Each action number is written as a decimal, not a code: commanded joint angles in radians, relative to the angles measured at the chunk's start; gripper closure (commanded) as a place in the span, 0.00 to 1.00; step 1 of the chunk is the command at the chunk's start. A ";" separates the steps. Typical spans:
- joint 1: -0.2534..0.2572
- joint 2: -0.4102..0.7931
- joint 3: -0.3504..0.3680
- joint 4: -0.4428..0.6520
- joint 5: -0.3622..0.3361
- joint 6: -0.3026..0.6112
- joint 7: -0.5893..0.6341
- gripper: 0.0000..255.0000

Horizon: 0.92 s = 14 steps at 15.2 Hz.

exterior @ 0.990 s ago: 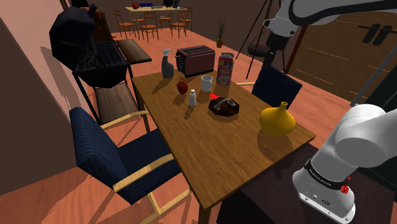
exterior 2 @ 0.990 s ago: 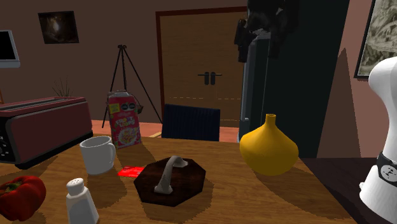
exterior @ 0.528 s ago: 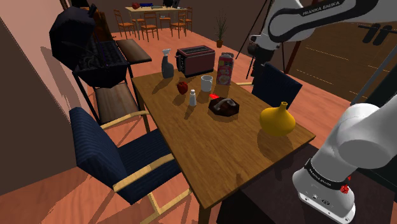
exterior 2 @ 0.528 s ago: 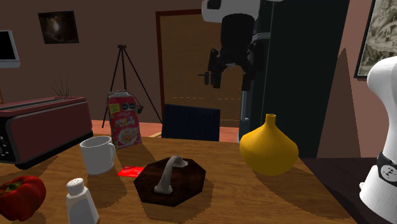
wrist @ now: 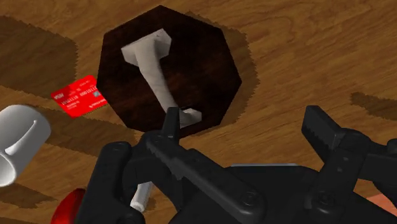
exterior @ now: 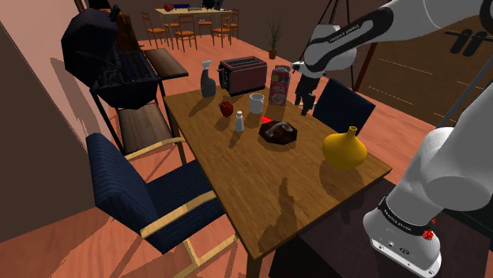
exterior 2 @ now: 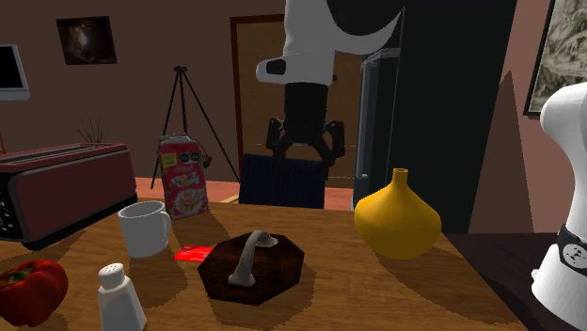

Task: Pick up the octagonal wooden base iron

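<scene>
Second exterior view, near to far: a white shaker (exterior 2: 119,293) sits closest on the brown tabletop (exterior 2: 376,291). Just past it is the iron (exterior 2: 252,268), a dark eight-sided block lying flat with a pale handle on top. A white mug (exterior 2: 146,228) stands to that view's left of it and a yellow vase (exterior 2: 397,216) to that view's right. Farther back, up in the air, hangs the black claw (exterior 2: 303,155). Its two fingers are apart and hold nothing.

So the iron lies below the claw and nearer to this camera. In the wrist view the iron (wrist: 167,70) is out ahead of the claw (wrist: 243,124), not in line with the gap but off toward one finger. The handle runs long-ways away from the claw, so I think the fingers could close across it once the claw slides over and goes down.

Half a second ago the claw was higher and more to the second exterior view's right. Now it is lower and closer to the iron. The iron has not moved.
</scene>
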 commanded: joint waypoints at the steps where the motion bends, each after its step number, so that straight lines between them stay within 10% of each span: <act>1: 0.012 0.094 -0.008 0.046 0.052 0.029 -0.115 0.00; 14: -0.058 0.511 0.102 0.280 0.248 0.144 -0.546 0.00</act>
